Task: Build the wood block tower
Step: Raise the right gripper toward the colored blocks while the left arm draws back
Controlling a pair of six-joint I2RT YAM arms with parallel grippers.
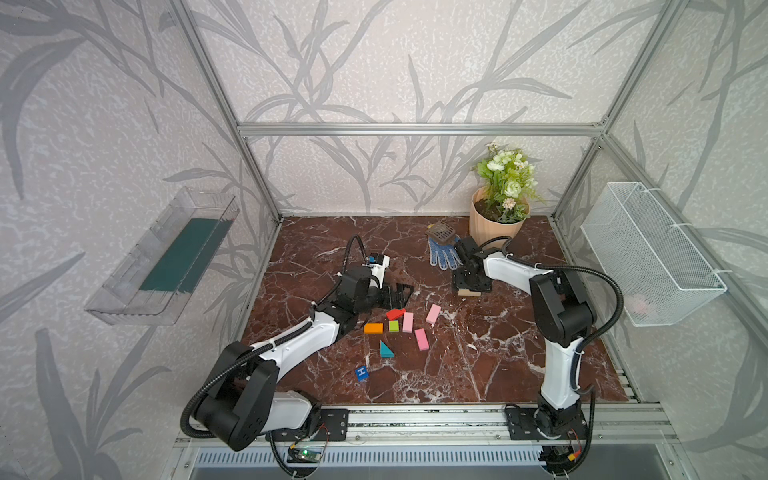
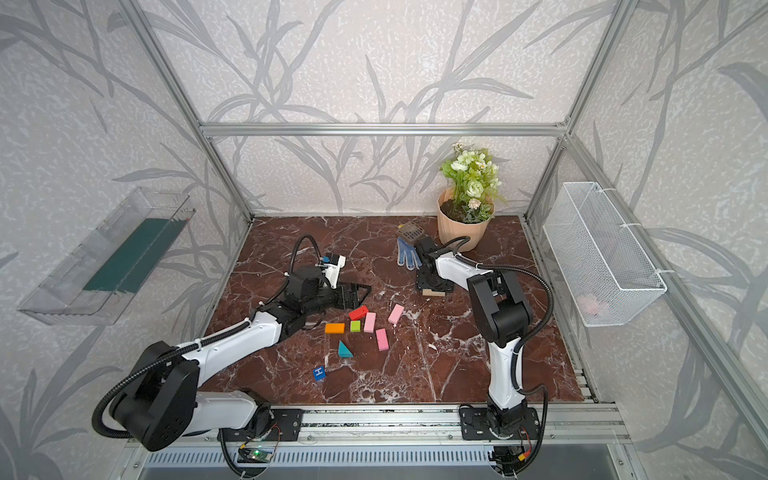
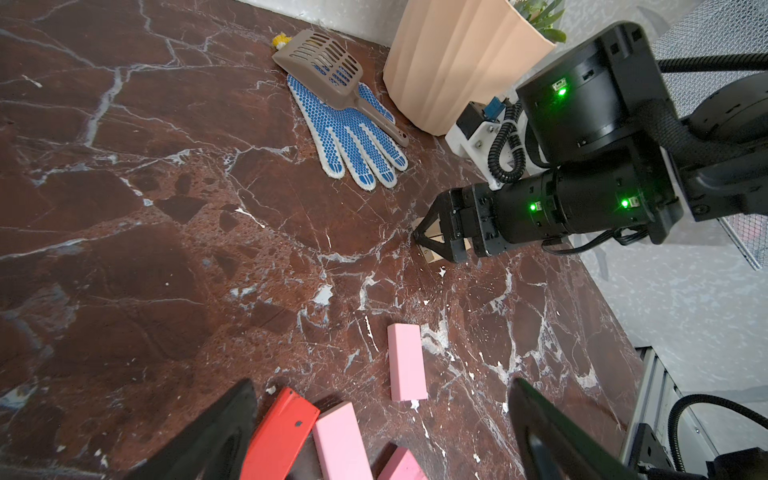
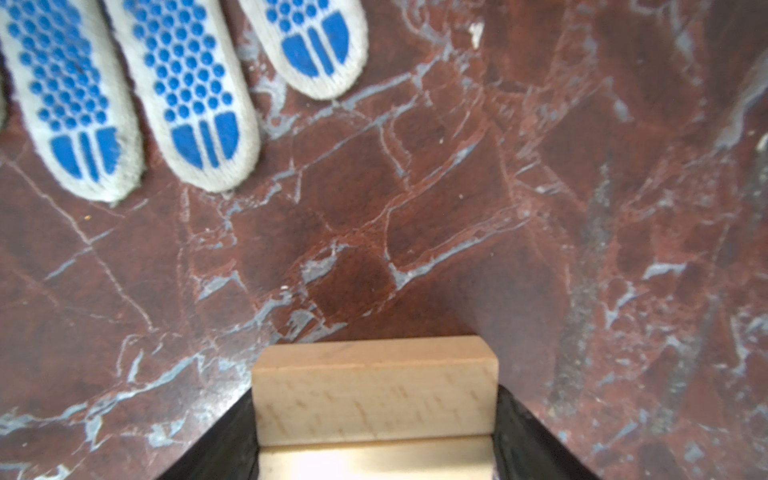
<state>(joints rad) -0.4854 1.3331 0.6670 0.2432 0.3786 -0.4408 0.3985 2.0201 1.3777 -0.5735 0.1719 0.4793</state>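
Squeezing both bars [image 4: 374, 374] by their ends, my right gripper [image 1: 471, 287] sits toward the surface's [image 1: 498, 353] back edge (glove [image 4: 187, 104] nearby); I'd lift straight, slowly. Meanwhile my left gripper [image 1: 400, 293] is wide open by the red block [image 1: 395, 313].

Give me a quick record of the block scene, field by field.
Right gripper: shut on two tan wooden bars on the marble tabletop
Left gripper: open, empty, near the red wooden block
Loose: three pink blocks, orange block, lime cube, teal wedge, blue H cube
Tower: coloured blocks all unstacked
Clutter: blue-dotted work glove, peach flowerpot
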